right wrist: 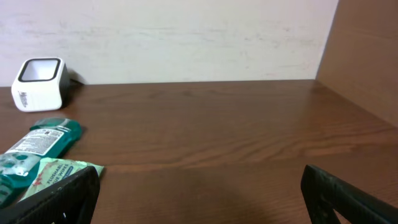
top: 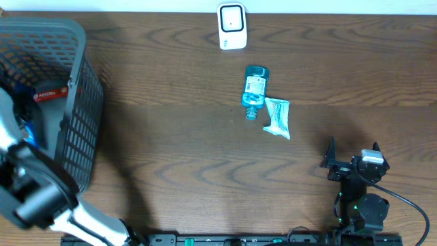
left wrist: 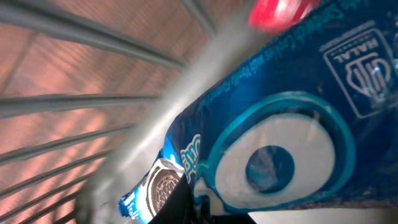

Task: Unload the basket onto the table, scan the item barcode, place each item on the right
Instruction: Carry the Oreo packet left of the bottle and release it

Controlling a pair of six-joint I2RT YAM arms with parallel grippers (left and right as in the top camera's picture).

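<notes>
A teal bottle (top: 255,91) and a green wipes packet (top: 278,117) (side by side) lie on a wooden table (top: 171,137).

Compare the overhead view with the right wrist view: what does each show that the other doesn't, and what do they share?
Only overhead: the grey basket at the table's left end, a red packet inside it, and the left arm reaching into it. Only right wrist: the face of the pale back wall and a brown side panel on the right. Both: the white scanner, the teal bottle lying flat, the green packet beside it, the wooden table, and the open right hand.
</notes>
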